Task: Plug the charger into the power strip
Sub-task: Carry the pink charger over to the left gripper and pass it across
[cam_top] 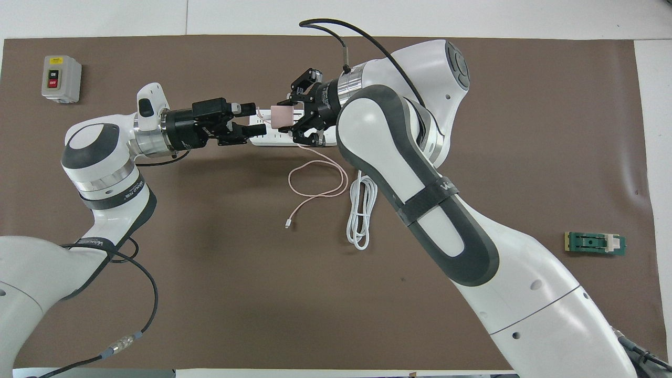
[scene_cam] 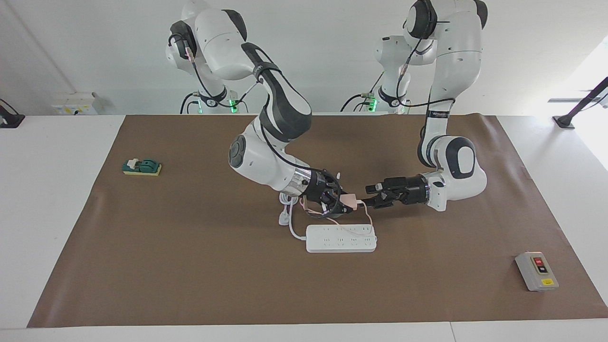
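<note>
right hand (scene_cam: 343, 202) gripping charger (scene_cam: 350, 201), above power strip (scene_cam: 341, 238)

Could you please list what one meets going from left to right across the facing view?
Green block on a yellow base → right tool holding the charger → left tool → grey button box.

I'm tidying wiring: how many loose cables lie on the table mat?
2. The charger's thin pink cable loops on the mat nearer the robots than the power strip; the strip's thick white cord lies coiled beside it, partly hidden under the right arm.
</note>
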Available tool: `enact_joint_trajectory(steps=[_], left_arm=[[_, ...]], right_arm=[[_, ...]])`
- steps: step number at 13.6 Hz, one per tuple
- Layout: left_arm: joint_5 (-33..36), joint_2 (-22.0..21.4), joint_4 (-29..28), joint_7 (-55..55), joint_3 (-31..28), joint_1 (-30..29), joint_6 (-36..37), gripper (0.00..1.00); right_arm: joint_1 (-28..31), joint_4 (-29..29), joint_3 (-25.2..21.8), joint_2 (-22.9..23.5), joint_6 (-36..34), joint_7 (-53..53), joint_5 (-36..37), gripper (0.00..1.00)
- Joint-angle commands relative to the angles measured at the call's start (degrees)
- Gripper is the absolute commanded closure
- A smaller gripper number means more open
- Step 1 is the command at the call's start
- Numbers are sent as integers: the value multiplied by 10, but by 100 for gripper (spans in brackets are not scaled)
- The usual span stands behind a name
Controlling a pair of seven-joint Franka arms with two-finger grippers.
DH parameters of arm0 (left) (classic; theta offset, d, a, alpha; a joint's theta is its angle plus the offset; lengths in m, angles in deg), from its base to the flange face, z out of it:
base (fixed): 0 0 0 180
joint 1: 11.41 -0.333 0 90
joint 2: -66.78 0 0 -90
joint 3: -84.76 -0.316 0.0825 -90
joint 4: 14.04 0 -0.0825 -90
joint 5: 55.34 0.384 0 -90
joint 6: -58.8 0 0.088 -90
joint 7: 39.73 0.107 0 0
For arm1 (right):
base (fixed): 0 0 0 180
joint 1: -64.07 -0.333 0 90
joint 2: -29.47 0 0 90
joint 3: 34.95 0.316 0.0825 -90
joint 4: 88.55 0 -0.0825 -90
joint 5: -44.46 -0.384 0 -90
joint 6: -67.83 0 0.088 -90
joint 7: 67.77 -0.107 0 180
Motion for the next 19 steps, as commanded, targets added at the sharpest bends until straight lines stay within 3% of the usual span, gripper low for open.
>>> enact_joint_trajectory(steps=[1,5,14,16,17,19], left_arm=[[-15,-11,-20,49,-6,9,-11,0],[-14,-4,-20,109,-8,13,-11,0],[-12,-4,-18,111,-8,13,-11,0],[-11,-4,-18,110,-6,13,-6,23],[-11,-4,-18,112,-8,13,-6,44],[-11,-3,-18,112,-6,13,-5,61]], right_arm=[[-12,-40,-4,21,1,-33,23,100],[-15,-44,-4,22,1,-34,23,100],[-18,-45,-4,22,0,-34,24,100],[-19,-44,-4,22,1,-33,24,100],[-18,-44,-4,22,1,-33,24,100],[-15,-44,-4,22,1,-33,23,100]])
